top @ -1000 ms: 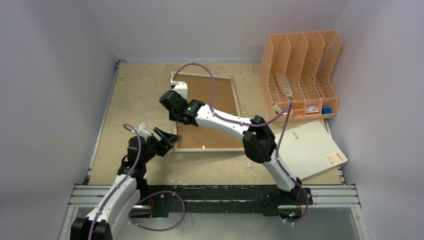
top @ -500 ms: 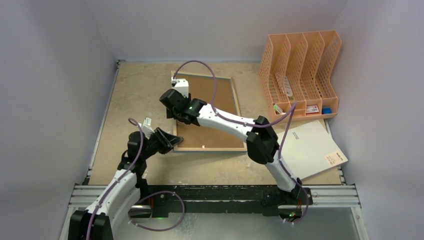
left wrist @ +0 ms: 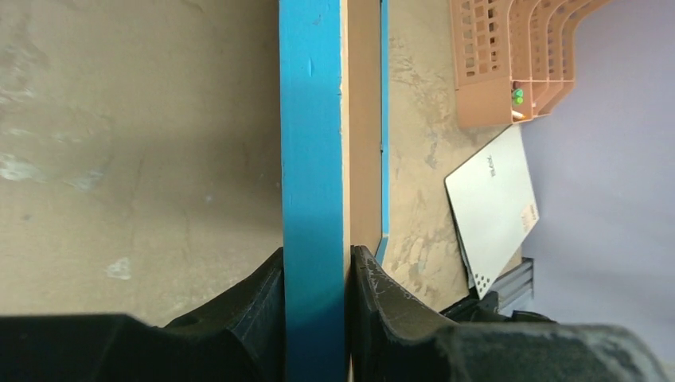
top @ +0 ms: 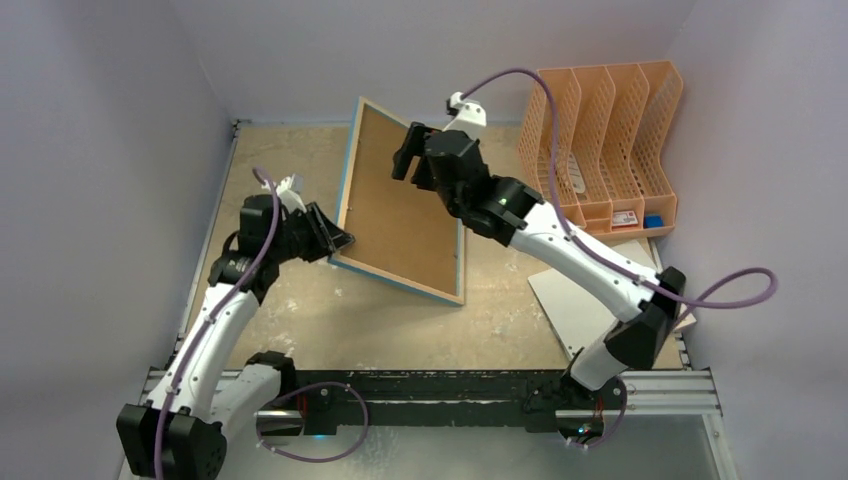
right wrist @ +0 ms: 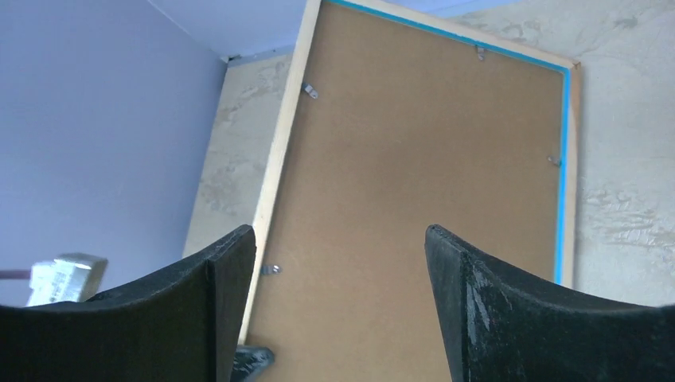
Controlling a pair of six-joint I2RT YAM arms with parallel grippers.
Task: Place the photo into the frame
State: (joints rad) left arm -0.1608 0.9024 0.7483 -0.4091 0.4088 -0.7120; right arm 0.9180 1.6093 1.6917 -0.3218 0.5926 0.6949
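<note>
The frame (top: pixel 395 205) is held up at a steep tilt, with its brown backing board towards the top camera and its cyan-blue edge to the left. My left gripper (top: pixel 335 240) is shut on the frame's near-left corner. In the left wrist view the blue edge (left wrist: pixel 312 159) fills the gap between both fingers (left wrist: pixel 374 298) of that gripper (left wrist: pixel 314 267). My right gripper (top: pixel 408 160) hovers open by the frame's upper right part. In its own view the right gripper (right wrist: pixel 341 239) faces the backing (right wrist: pixel 414 175) and holds nothing. The photo is hidden.
A peach file organiser (top: pixel 600 130) stands at the back right. A white flat sheet (top: pixel 580 300) lies at the right, partly under my right arm. The metal rail (top: pixel 430 385) runs along the near edge. Walls close in on the left, the back and the right.
The frame lay flat with its back up; my left gripper shut on its near-left corner and lifted it to a tilt. The right gripper opened and swung up and to the right.
</note>
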